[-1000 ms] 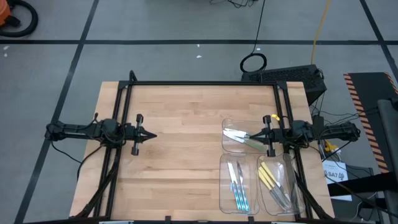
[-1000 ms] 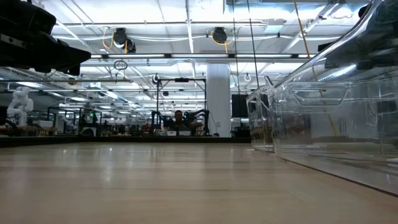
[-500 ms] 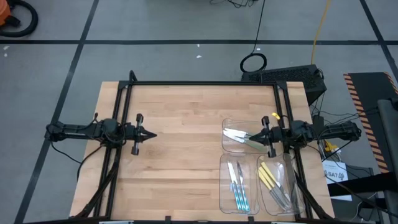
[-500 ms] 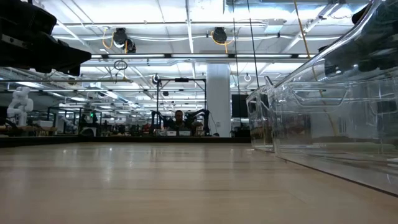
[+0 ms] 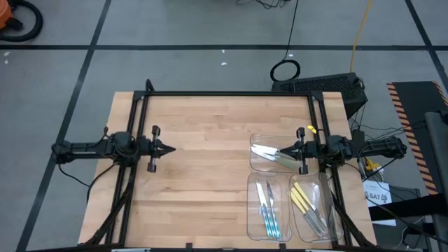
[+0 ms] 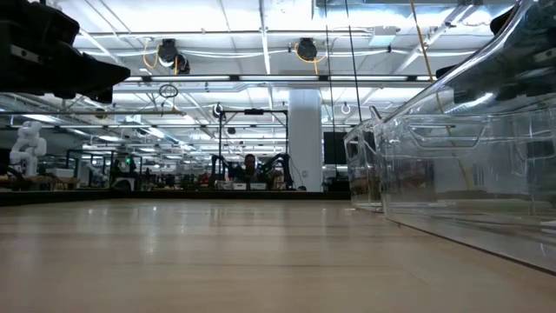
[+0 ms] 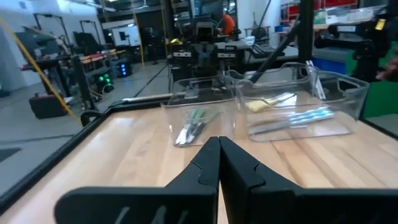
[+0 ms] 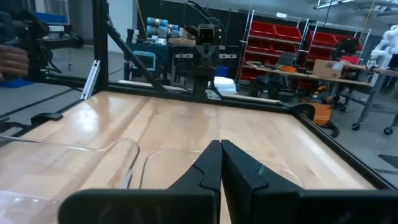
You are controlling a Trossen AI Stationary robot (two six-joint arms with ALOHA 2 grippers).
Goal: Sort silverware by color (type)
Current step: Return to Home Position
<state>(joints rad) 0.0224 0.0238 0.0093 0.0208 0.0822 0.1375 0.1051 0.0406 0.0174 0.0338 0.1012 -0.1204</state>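
Since a second ago my left gripper [image 5: 170,148] has shifted a touch; the right gripper [image 5: 281,150] hangs at the top tray [image 5: 255,139]. Both pinch fully closed, holding nothing. The silverware [image 5: 268,207] lies sorted: green pieces [image 5: 269,154] there, blue pieces [image 5: 270,218] and yellow pieces [image 5: 299,197] in the lower trays. A white tag [image 5: 376,196] seems to read BA7.

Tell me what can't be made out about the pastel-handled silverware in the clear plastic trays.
High view: green-handled utensils too small to count; the right gripper overlaps their clear plastic tray.
Left wrist view: blue-handled utensils behind a tray wall; types unclear.
Low view: tray walls glare; contents unreadable.
Right wrist view: only tray rims; silverware out of frame.
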